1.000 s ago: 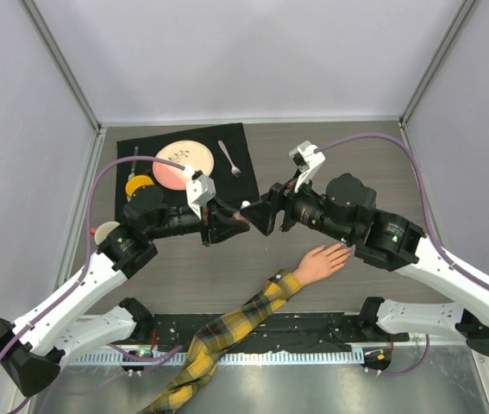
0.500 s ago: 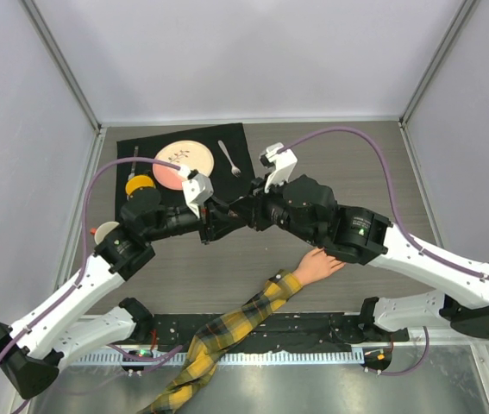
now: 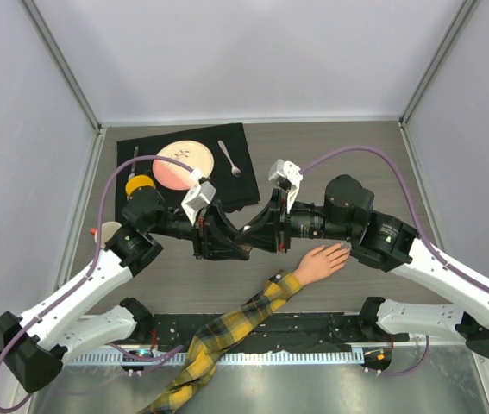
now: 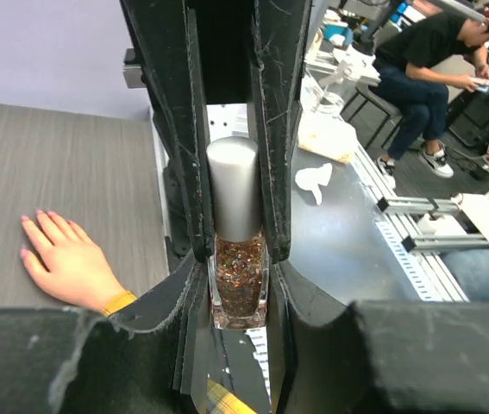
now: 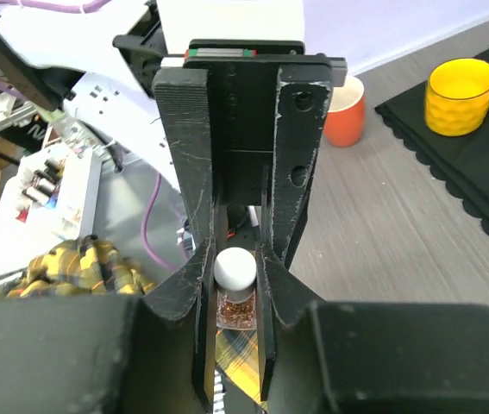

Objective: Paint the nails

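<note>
A small nail polish bottle (image 4: 238,285) of brown glitter with a silver cap (image 4: 234,198) hangs above the table between both arms. My left gripper (image 4: 238,269) is shut on its glass body. From the other side my right gripper (image 5: 235,263) is shut on the cap (image 5: 235,269). In the top view the two grippers meet at the bottle (image 3: 246,235). The pale mannequin hand (image 3: 317,263) lies flat to the right and below them, on a yellow plaid sleeve (image 3: 244,319). Its nails (image 4: 41,216) look pinkish at the fingertips.
A black mat (image 3: 231,185) at the back left carries a pink plate (image 3: 184,164), a fork (image 3: 229,158) and a yellow cup (image 3: 139,185). An orange cup (image 5: 345,112) stands beside the mat. A black rail (image 3: 313,332) runs along the near table edge.
My right gripper was open a second ago; it slid over the bottle's cap and closed on it. Both arms shifted slightly toward the near edge, the left still gripping the bottle.
</note>
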